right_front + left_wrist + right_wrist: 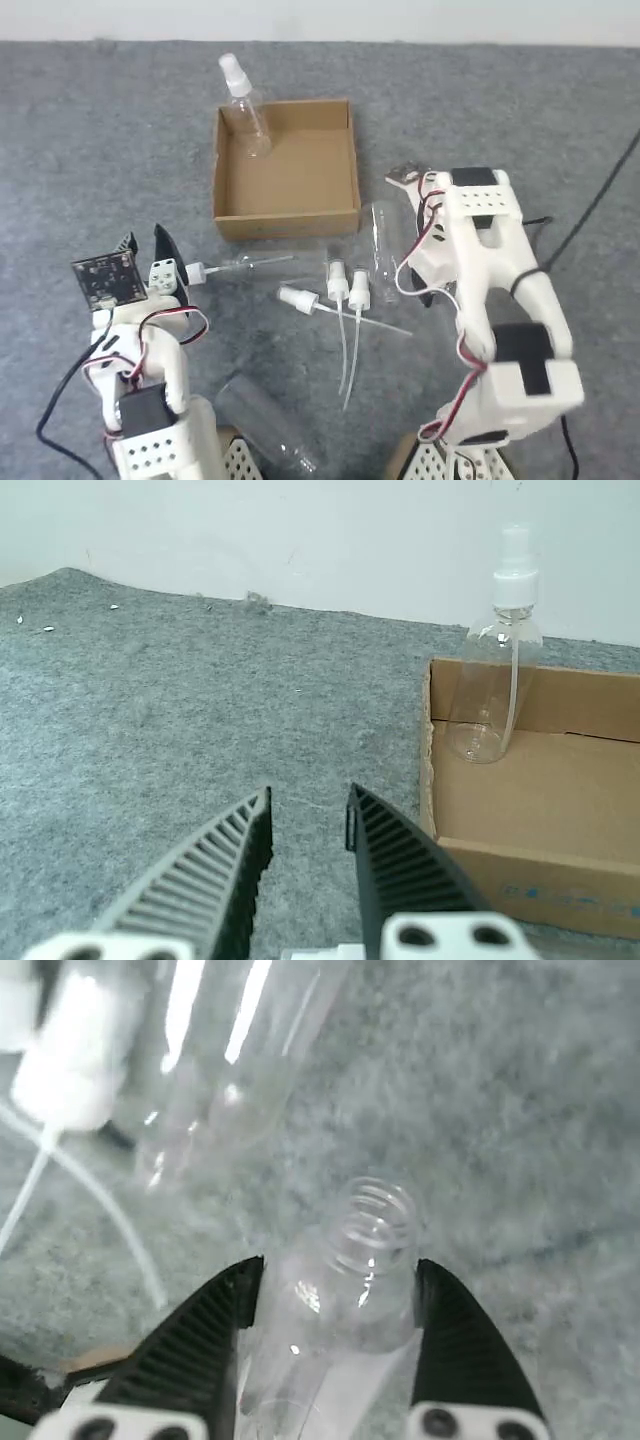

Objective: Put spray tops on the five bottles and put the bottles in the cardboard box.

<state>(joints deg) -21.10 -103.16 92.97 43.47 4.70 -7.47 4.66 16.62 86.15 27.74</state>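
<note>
The right hand (338, 1263) held a clear plastic bottle without cap (365, 1225) between its closed fingers, and the left hand (310, 795), slightly open, held nothing, so the smooth bottle could slip or turn if a white spray top (70, 1060) lying just beyond it was pressed on.

Cardboard box (285, 222) at the far centre of the table (100, 150), a topped bottle (247, 115) upright in its far-left corner. Before the box: second topped bottle (235, 266) lying left, three loose spray tops (347, 285) centre, untopped bottle (384, 240) right. Fourth bottle (265, 425) lies at the near edge. Fifth bottle (365, 1260) sits within the right gripper (340, 1270), right of the box.
</note>
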